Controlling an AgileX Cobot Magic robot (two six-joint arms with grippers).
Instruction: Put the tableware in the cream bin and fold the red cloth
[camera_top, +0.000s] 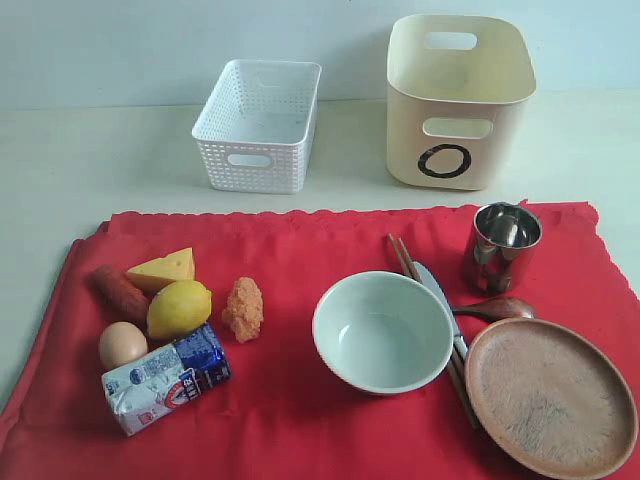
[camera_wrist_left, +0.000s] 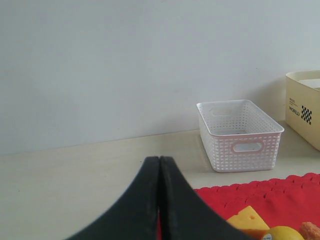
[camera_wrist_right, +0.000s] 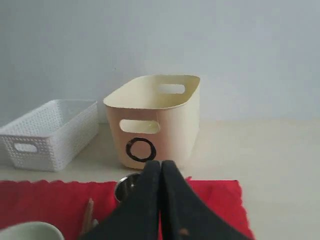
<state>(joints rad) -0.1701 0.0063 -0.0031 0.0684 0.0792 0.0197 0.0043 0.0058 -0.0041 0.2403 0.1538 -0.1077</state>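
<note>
The red cloth (camera_top: 290, 400) lies flat on the table. On its right half sit the pale bowl (camera_top: 381, 331), steel cup (camera_top: 500, 244), brown plate (camera_top: 550, 397), chopsticks (camera_top: 402, 255), knife (camera_top: 436, 290) and dark spoon (camera_top: 497, 308). The cream bin (camera_top: 456, 100) with its black O stands behind the cloth, empty as far as I see. Neither arm shows in the exterior view. My left gripper (camera_wrist_left: 159, 161) is shut and holds nothing, above the cloth's left edge (camera_wrist_left: 260, 192). My right gripper (camera_wrist_right: 160, 164) is shut too, held up short of the cup (camera_wrist_right: 126, 187), facing the bin (camera_wrist_right: 155, 117).
A white perforated basket (camera_top: 258, 124) stands left of the cream bin. Food sits on the cloth's left half: cheese (camera_top: 164, 268), sausage (camera_top: 118, 291), lemon (camera_top: 179, 308), egg (camera_top: 122, 344), milk carton (camera_top: 165, 378) and an orange lump (camera_top: 243, 309).
</note>
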